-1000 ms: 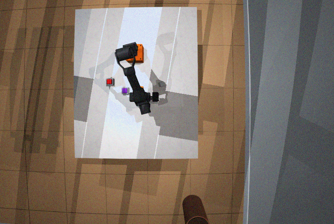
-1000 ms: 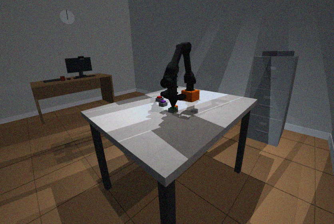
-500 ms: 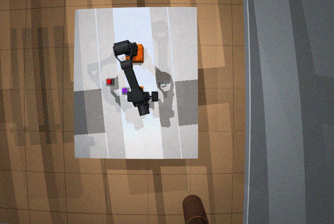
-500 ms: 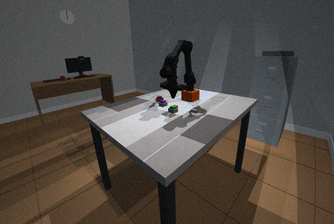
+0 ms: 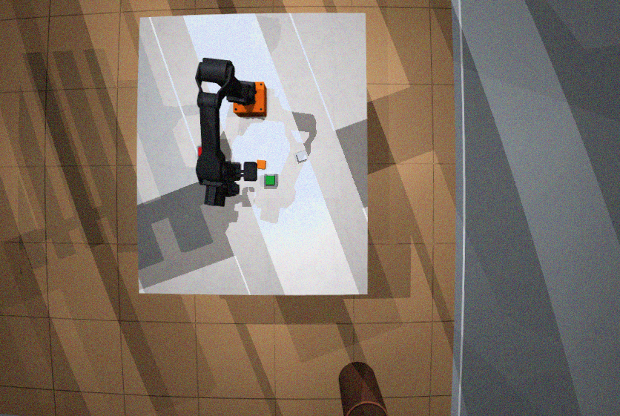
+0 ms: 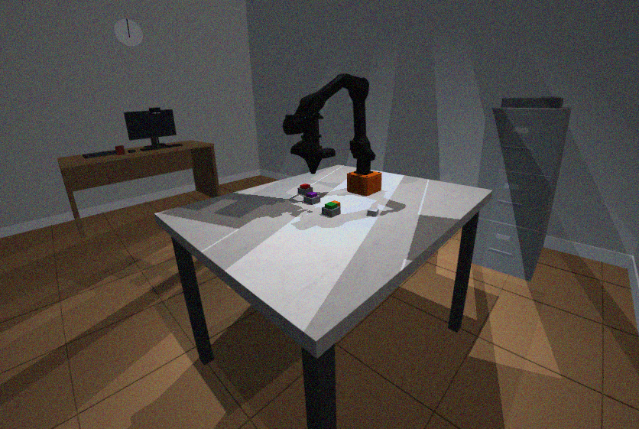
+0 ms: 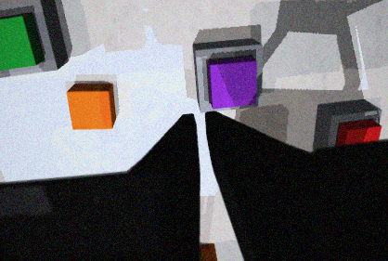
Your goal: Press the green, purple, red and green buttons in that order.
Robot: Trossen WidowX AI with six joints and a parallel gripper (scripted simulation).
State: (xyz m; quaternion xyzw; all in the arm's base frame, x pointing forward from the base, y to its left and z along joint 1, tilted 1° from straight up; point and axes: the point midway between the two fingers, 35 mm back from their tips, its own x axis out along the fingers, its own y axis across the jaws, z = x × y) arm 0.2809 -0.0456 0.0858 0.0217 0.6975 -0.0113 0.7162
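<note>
Purple button (image 7: 232, 82) just ahead | gripper (image 7: 200, 117) closed, empty, raised

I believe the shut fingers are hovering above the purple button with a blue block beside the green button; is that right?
Not quite: the block beside the green button is orange, not blue, as the wrist view shows. The shut fingers do hover above the purple button.

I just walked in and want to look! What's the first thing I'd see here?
The black robot arm arching over the white table from its orange base. Its shut gripper hangs above the purple button, with the green button, red button and an orange block nearby.
</note>
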